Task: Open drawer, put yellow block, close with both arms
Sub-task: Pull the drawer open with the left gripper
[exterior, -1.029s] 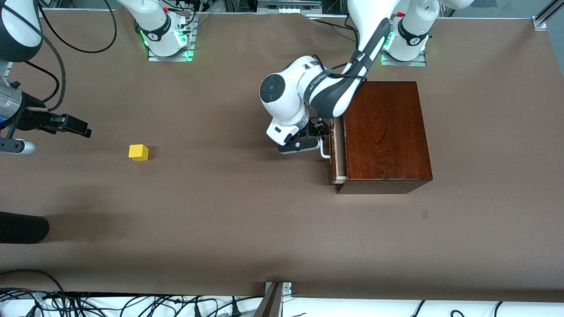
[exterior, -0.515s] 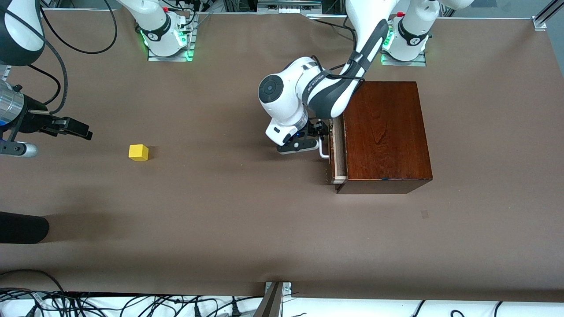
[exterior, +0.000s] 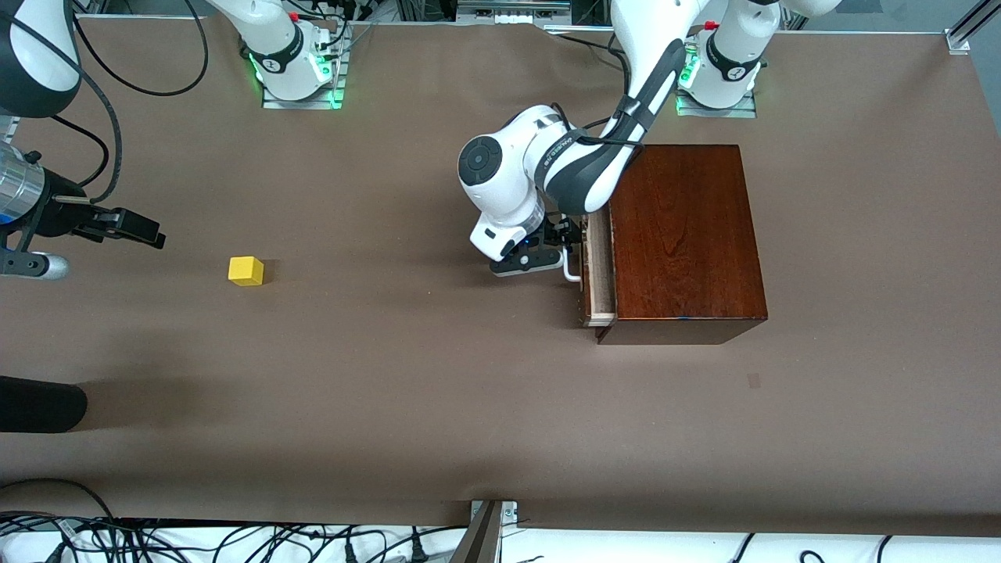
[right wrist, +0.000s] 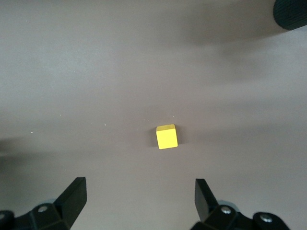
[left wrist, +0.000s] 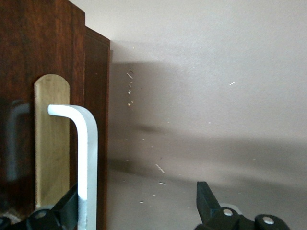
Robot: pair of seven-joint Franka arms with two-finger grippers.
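Front view: the left gripper [exterior: 565, 250] is hooking 1 finger behind the white handle [exterior: 572, 268], jaws spread wide, the drawer [exterior: 598, 270] sitting slightly out. The right gripper [exterior: 145, 232], also spread wide, is hovering near the yellow block [exterior: 245, 270] on the table [exterior: 391, 375].

We see a wide counter [exterior: 438, 407] covered with a matt brown sheet, lit evenly from above, with soft shadows on it. Along its edge nearest to the front camera we see a white strip with many tangled black cables [exterior: 195, 539] and a small metal bracket [exterior: 494, 510]. At the edge where the bases stand we see an aluminium frame rail [exterior: 966, 31] at one corner and green lights [exterior: 332, 98] glowing on the metal base plates.
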